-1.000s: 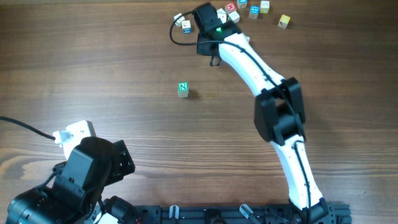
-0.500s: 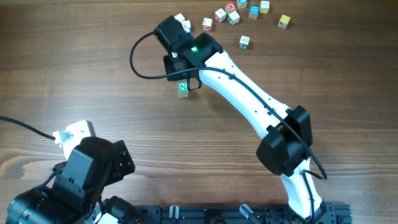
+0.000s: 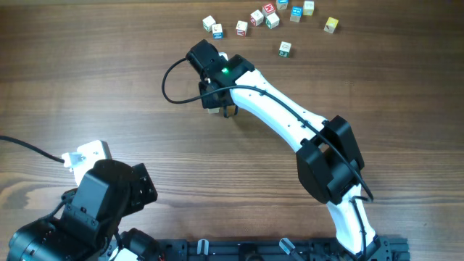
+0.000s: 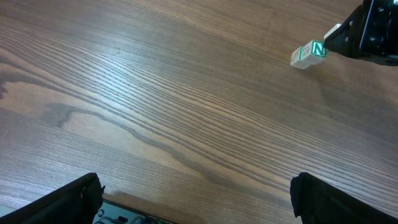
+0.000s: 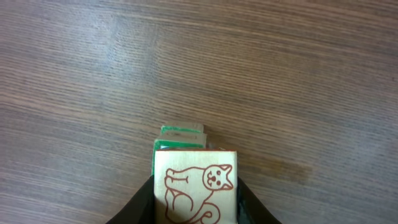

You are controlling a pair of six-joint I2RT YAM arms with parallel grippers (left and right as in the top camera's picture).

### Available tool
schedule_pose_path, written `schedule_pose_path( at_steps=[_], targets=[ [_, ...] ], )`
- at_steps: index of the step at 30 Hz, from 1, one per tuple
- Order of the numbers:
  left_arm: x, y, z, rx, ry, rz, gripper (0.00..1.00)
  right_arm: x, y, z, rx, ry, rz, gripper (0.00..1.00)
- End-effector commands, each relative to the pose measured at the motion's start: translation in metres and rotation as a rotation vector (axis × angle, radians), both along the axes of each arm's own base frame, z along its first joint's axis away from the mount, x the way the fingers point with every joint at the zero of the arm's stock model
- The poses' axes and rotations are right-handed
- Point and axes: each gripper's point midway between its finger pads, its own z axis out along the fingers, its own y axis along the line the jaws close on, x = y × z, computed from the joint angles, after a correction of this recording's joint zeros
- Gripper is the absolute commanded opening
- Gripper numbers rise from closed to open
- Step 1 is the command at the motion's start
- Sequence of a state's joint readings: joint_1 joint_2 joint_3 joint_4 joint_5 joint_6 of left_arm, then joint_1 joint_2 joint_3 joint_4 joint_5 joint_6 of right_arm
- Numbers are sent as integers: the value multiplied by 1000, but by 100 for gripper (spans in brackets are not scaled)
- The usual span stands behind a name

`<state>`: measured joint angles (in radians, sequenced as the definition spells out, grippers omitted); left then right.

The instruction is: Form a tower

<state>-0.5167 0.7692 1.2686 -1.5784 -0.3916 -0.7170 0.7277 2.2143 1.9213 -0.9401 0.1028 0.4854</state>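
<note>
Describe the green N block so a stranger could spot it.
Follow the white right arm to its tip, mid-table. The block sits right by the fingers, far from the cluster along the far edge. It alone stands apart, a green N facing up.

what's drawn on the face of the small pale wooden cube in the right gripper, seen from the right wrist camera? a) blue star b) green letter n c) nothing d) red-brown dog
d, the small pale wooden cube pinched in the right gripper shows a red-brown outline of a dog on the face toward the wrist camera.
</note>
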Motion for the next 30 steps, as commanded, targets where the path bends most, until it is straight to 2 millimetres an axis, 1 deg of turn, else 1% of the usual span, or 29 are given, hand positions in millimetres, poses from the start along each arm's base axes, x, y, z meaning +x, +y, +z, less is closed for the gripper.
schedule_pose_path(
  at_steps=[1,5,9,11,13,15,18,28,30],
  targets=[
    [-1,0,-1,-11,2,13,100,-3,3,-12,2,29,20,17],
    [-1,0,-1,-11,2,13,100,-4,4,-12,2,27,25,17],
    [-1,0,-1,-11,2,13,100,-7,11,-13,6,18,37,17],
    [-1,0,-1,-11,2,13,100,-8,15,-19,14,8,43,18],
    [-1,0,-1,-11,2,13,100,-5,11,-28,-7,-12,33,18],
    [-1,0,-1,-11,2,13,100,-5,9,-32,-13,-16,28,18],
    [-1,0,-1,-11,2,13,100,-3,6,-32,-21,-26,-1,18],
    [-1,0,-1,-11,2,13,100,-3,8,-31,-13,-29,-4,18],
    [-1,0,-1,-11,2,13,100,-3,9,-31,-13,-29,-1,20]
  ],
)
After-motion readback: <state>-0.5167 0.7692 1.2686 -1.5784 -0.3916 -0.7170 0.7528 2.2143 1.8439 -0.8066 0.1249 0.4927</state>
